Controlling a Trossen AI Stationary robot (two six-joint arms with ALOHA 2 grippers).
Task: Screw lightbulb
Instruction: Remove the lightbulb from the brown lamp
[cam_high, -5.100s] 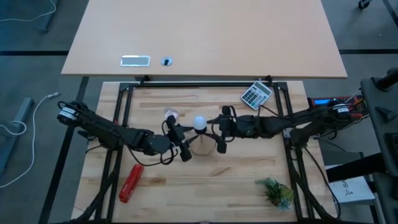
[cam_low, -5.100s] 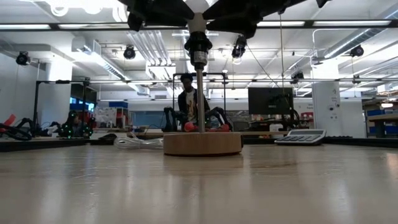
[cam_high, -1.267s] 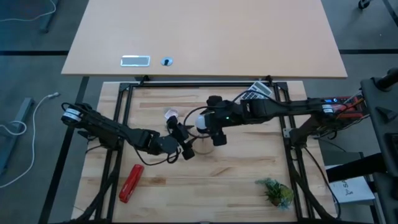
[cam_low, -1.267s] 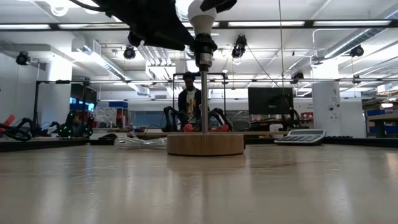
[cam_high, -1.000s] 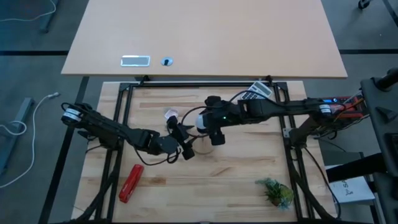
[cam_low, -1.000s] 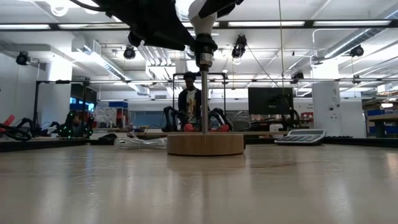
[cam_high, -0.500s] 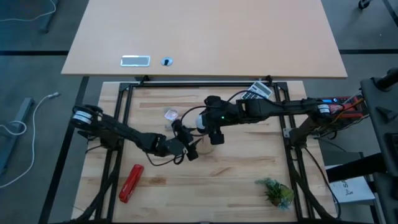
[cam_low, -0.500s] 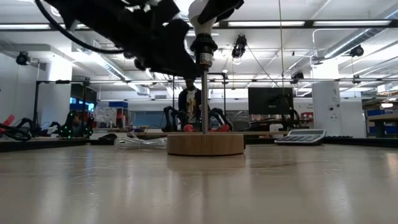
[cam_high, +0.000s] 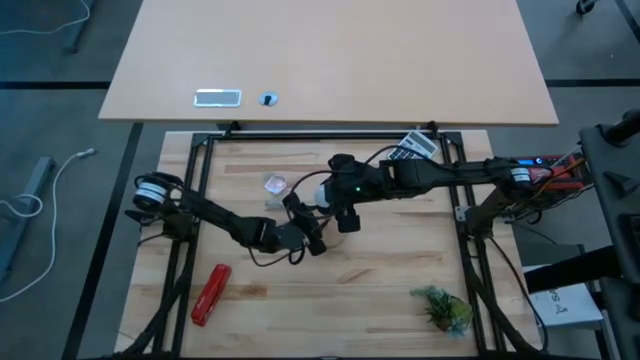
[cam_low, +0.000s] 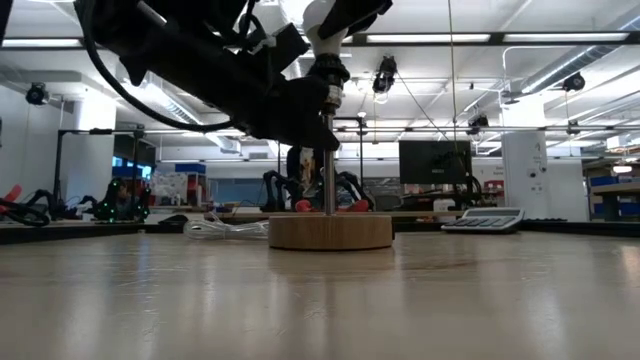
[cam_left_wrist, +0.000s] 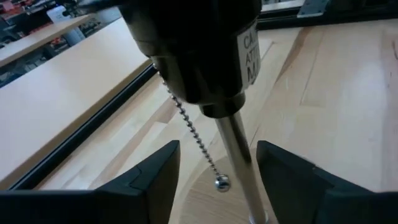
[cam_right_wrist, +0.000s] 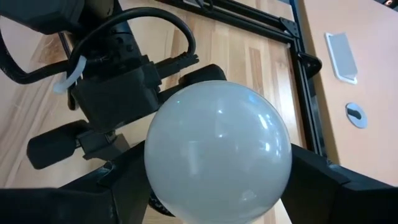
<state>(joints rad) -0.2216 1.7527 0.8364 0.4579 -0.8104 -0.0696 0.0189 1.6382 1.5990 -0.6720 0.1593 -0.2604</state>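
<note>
The white lightbulb (cam_right_wrist: 217, 149) stands upright with its lower end in the black socket (cam_low: 328, 72). The socket tops a metal pole (cam_low: 328, 180) that rises from a round wooden disc (cam_low: 330, 232). My right gripper (cam_right_wrist: 217, 160) reaches in from the table's right and is shut on the lightbulb (cam_high: 322, 193). My left gripper (cam_left_wrist: 216, 149) is open. Its fingers stand on either side of the pole (cam_left_wrist: 239, 162) just under the socket (cam_left_wrist: 199, 50), without touching it. A bead chain (cam_left_wrist: 194, 134) hangs from the socket. My right gripper has the bulb's round white globe between its two fingers (cam_right_wrist: 323, 186), one against each side of its widest part (cam_right_wrist: 283, 168). The fingers come slanting down from the table's right. The bulb stands upright on the socket.
On the table lie a red tool (cam_high: 211, 292) at the near left, a calculator (cam_high: 413, 148) at the far right, a green plant sprig (cam_high: 445, 308) at the near right and a clear plastic scrap (cam_high: 273, 184) left of the lamp. A person stands in the room behind.
My left gripper has come down from beside the bulb and moved toward the table's right. Its open fingers now stand around the pole below the socket. The lamp and the bulb have stayed in place.
</note>
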